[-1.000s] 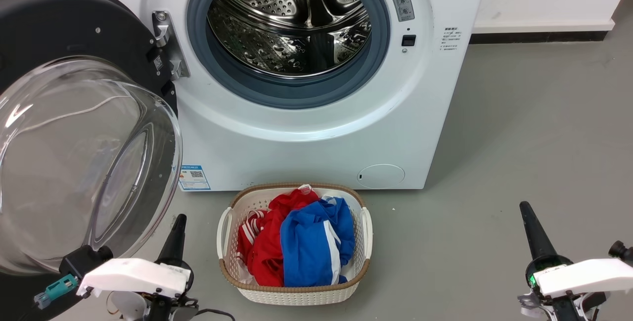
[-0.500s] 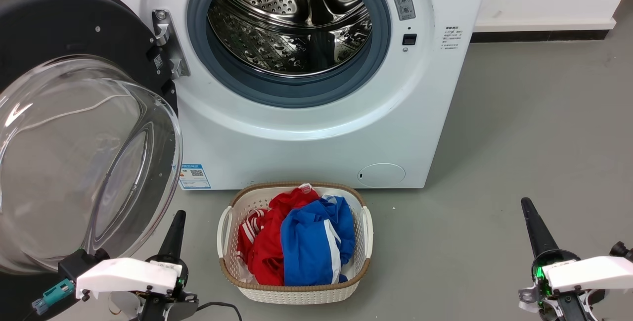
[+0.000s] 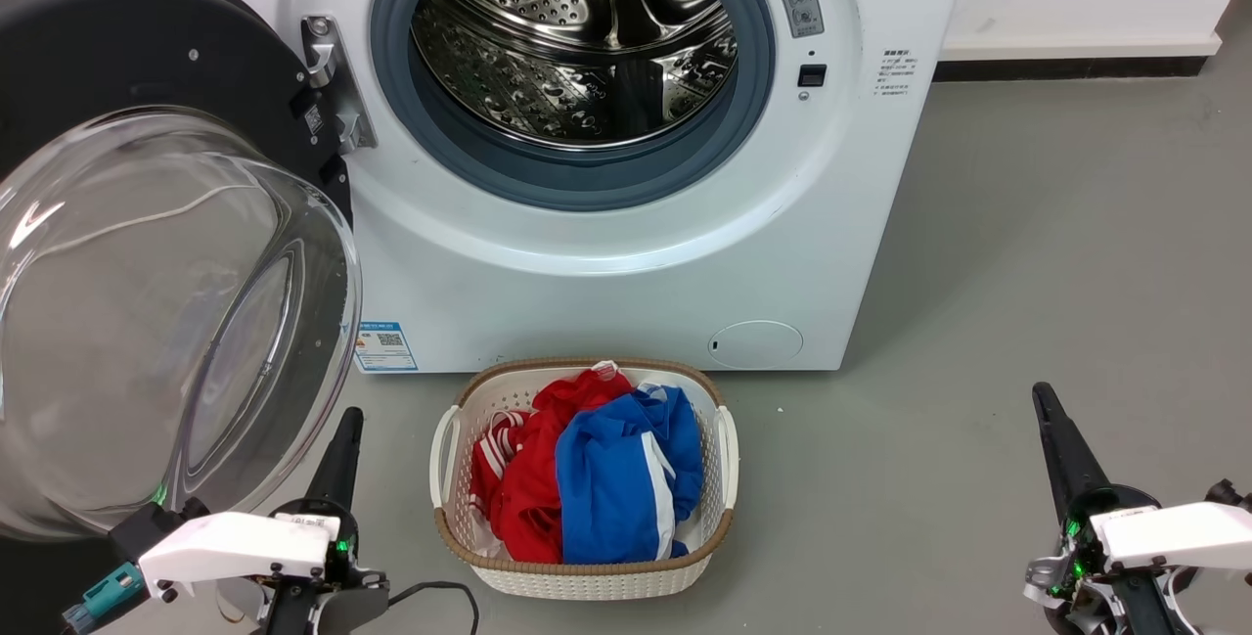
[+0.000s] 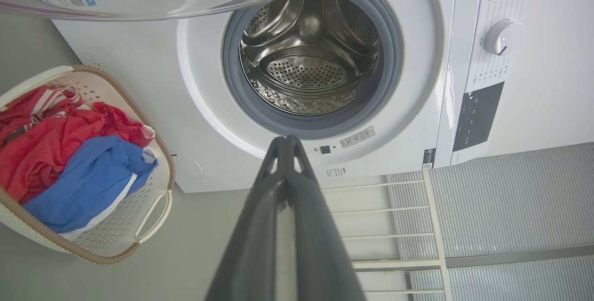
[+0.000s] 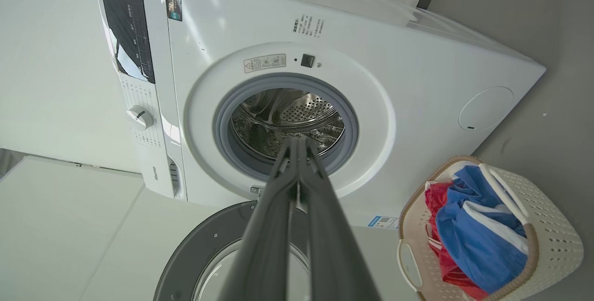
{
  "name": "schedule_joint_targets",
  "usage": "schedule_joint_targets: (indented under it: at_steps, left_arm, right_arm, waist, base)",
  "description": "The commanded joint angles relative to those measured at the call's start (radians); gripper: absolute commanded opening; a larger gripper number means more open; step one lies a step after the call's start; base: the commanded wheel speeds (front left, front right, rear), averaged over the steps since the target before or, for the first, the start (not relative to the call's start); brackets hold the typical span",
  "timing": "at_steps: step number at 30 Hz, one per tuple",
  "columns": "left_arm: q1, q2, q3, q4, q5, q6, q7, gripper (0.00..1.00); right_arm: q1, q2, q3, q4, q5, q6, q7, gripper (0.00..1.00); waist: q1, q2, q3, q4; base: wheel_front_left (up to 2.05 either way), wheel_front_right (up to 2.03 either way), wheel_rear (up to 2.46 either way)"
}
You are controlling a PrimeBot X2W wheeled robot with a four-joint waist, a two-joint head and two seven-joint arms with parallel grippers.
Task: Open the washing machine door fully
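Observation:
The white washing machine [image 3: 606,273] faces me with its steel drum [image 3: 577,38] exposed. Its black washing machine door [image 3: 117,48] is swung wide to the left on the metal hinge [image 3: 328,77], and the clear glass bowl [image 3: 166,312] bulges toward me. My left gripper [image 3: 348,417] is shut, low at the lower left, just right of the bowl's rim and apart from it. Far off at the lower right, my right gripper [image 3: 1042,392] is shut over the floor. Both wrist views show the fingertips pressed together: left gripper [image 4: 287,139], right gripper [image 5: 297,139]. The door [image 5: 222,250] also lies below the right fingers.
A white laundry basket [image 3: 729,449] with red and blue clothes [image 3: 597,474] stands on the grey floor in front of the machine, between my two grippers. A blue label sticker [image 3: 383,347] sits low on the machine front. A wall with a dark skirting runs behind on the right.
Both grippers have drifted slightly; the left one rose a little toward the upper left, the right one rose slightly. The view shifted a touch. The door stays where it was.

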Motion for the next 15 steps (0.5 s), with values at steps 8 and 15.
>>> schedule_joint_targets:
  at_steps: [8, 15]
  left_arm:
    - [-0.02, -0.018, 0.028, 0.002, -0.063, -0.025, 0.019, 0.0]
    - [-0.02, -0.031, 0.045, 0.005, -0.104, -0.038, 0.03, 0.0]
  right_arm:
    - [-0.025, 0.001, -0.004, 0.007, 0.08, 0.0, 0.011, 0.0]
    - [-0.032, 0.002, -0.006, 0.015, 0.134, 0.0, 0.018, 0.0]
  waist:
    - [-0.0001, 0.0, 0.002, 0.001]
    - [-0.0001, 0.0, 0.004, 0.001]
  base:
    - [0.0, 0.0, 0.0]
    - [0.0, 0.0, 0.0]
